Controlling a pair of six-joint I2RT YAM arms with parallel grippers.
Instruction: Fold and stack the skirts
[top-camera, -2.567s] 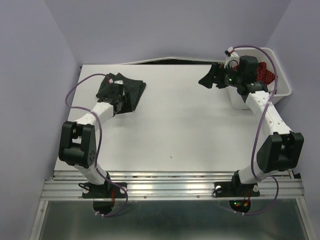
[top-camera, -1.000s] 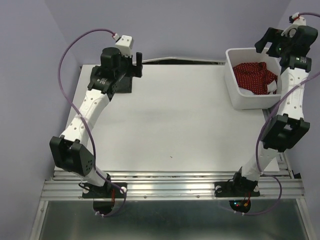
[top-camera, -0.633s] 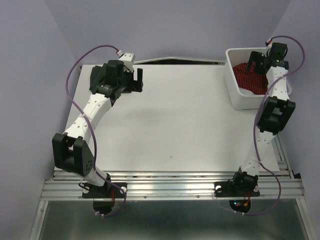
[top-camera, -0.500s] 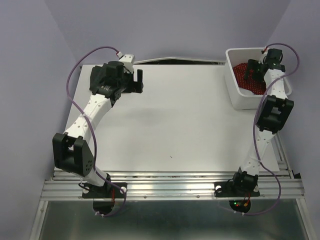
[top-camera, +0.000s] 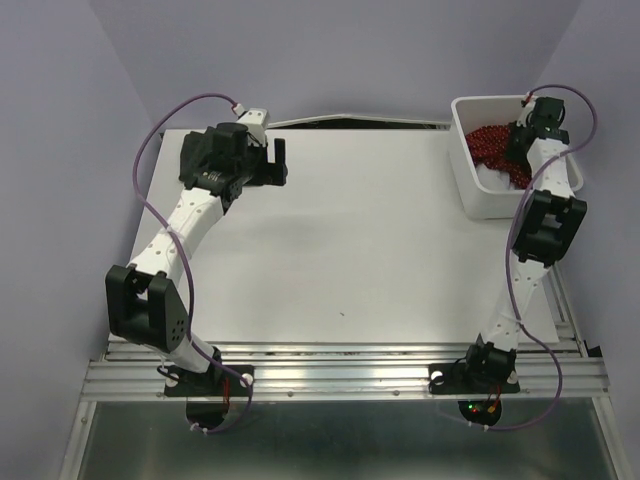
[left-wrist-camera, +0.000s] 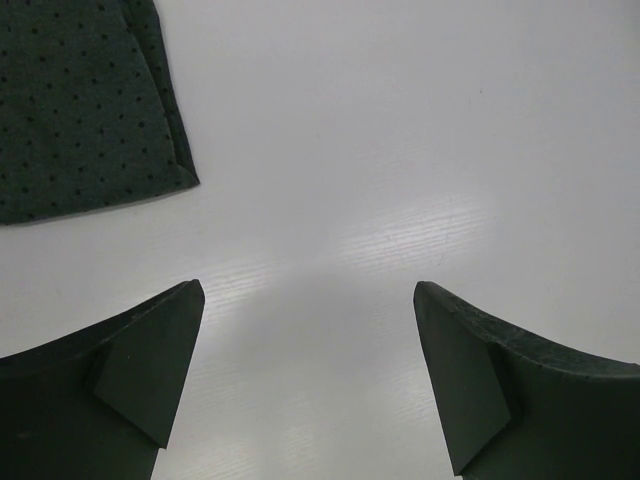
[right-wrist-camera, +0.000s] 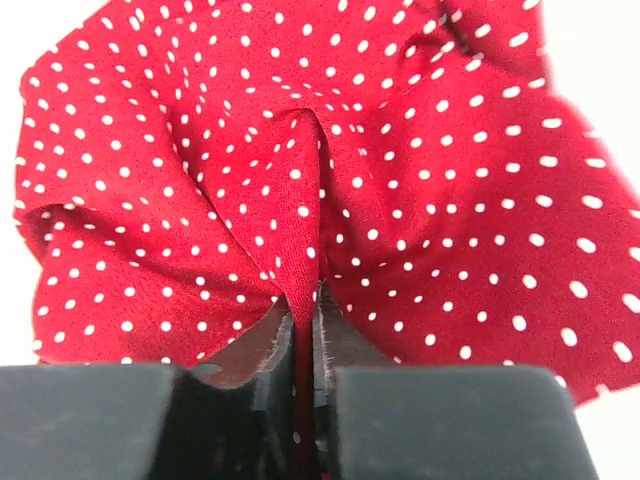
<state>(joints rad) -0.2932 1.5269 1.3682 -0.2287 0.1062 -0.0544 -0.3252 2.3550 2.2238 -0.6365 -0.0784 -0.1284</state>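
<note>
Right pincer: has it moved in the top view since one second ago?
Yes. The right pincer moved from above the far side of the bin down into it, and is shut on the red skirt.

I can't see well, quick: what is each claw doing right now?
Left claw: open, holding nothing.
Right claw: closed on the red dotted skirt.

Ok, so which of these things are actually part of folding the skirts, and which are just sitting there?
Part of the job: red dotted skirt, pinched in the right gripper; dark skirt on the table, by the open left gripper.
Just there: white bin, table.
</note>
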